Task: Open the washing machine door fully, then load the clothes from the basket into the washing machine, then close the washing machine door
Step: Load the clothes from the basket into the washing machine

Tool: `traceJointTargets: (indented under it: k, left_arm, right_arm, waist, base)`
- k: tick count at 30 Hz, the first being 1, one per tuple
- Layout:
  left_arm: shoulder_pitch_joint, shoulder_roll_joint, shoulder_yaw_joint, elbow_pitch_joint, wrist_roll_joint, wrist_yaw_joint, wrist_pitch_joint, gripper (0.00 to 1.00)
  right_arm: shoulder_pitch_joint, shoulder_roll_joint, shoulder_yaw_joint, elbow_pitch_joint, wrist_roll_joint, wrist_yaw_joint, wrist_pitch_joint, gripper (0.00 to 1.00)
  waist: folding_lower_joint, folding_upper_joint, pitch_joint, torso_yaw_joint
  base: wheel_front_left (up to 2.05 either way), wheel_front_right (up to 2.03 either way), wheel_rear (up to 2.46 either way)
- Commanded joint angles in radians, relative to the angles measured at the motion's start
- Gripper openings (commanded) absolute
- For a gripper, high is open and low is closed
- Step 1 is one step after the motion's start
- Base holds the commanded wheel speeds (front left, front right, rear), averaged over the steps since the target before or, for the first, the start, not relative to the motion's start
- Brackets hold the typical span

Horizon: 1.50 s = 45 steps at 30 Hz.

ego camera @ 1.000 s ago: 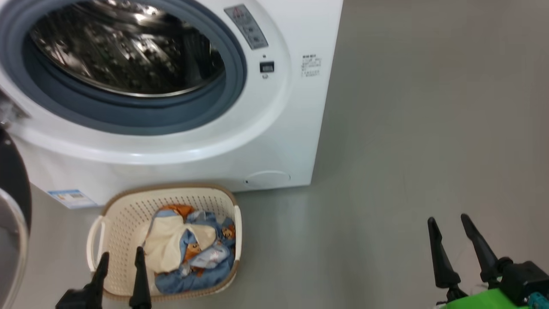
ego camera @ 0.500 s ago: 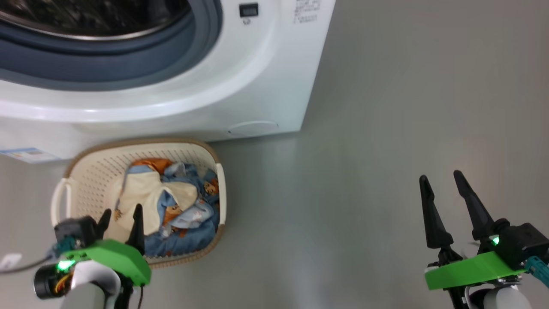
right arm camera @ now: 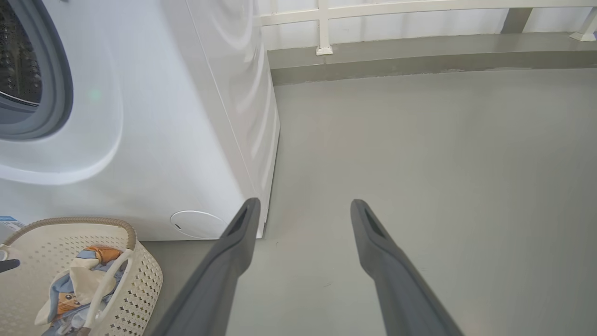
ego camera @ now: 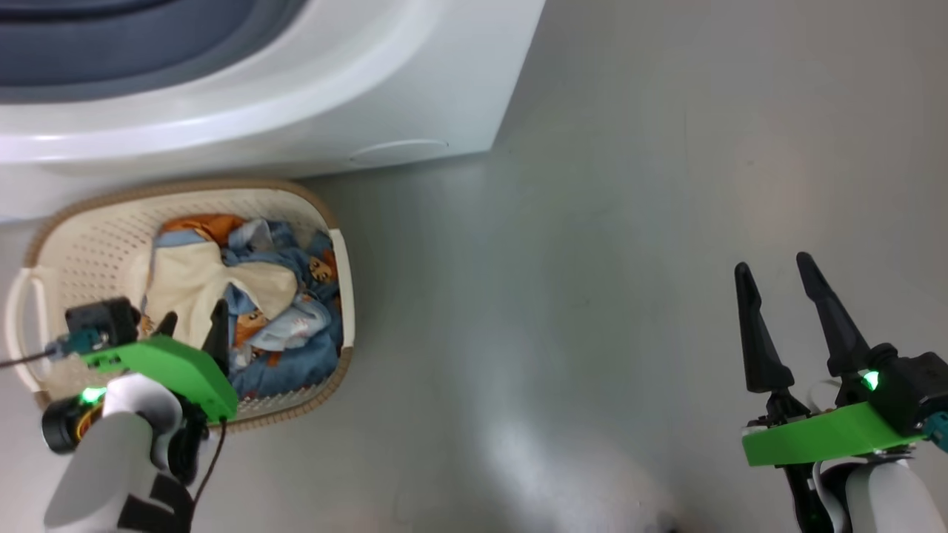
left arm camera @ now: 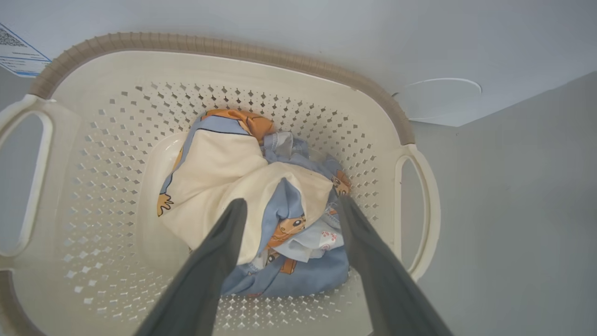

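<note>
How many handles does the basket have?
2: a left handle and a right handle, one on each short end of the basket, in the left wrist view. Neither is hidden.

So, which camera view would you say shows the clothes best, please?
The left wrist view: it looks straight down on the clothes, large and central in the basket, framed by the left gripper. The head view shows them smaller, partly behind that gripper; the right wrist view catches them small in its lower-left corner.

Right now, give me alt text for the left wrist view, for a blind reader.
The left jaws stand open over the clothes, a cream and bear-print blue heap in the basket. The white washer stands behind it, grey floor at the right.
</note>
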Motion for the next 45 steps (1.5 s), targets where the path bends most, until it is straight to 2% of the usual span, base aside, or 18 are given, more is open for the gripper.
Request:
traceJointTargets:
  k: [1, 12, 30, 41, 45]
  left_arm:
    - [-0.011, 0.045, 0.019, 0.000, -0.004, -0.001, -0.002, 1.00]
    - [-0.133, 0.073, -0.024, 0.143, -0.063, -0.003, -0.014, 1.00]
    - [-0.273, 0.112, -0.130, 0.252, -0.141, -0.003, -0.006, 1.00]
    - [-0.339, 0.099, -0.175, 0.316, -0.138, -0.003, 0.002, 1.00]
    - [-0.357, 0.089, -0.192, 0.332, -0.126, 0.010, -0.004, 1.00]
  right_arm:
    - [-0.004, -0.012, 0.021, -0.026, 0.007, 0.002, -0.012, 1.00]
    - [-0.023, -0.028, 0.013, -0.045, 0.011, 0.002, -0.012, 1.00]
    - [-0.032, -0.045, -0.004, -0.089, 0.017, 0.002, -0.012, 1.00]
    - [-0.034, -0.055, -0.023, -0.119, 0.025, 0.002, -0.012, 1.00]
    - [-0.034, -0.059, -0.035, -0.133, 0.030, 0.002, -0.012, 1.00]
  waist:
    - [0.0000, 0.0000, 0.047, -0.015]
    - [0.0000, 0.0000, 0.141, -0.027]
    - [0.0000, 0.0000, 0.268, -0.033]
    - [0.0000, 0.0000, 0.314, -0.030]
    - [0.0000, 0.0000, 0.327, -0.028]
  base:
    - [0.00, 0.00, 0.00]
    - [0.00, 0.00, 0.00]
    - [0.00, 0.00, 0.00]
    - [0.00, 0.00, 0.00]
    - [0.00, 0.00, 0.00]
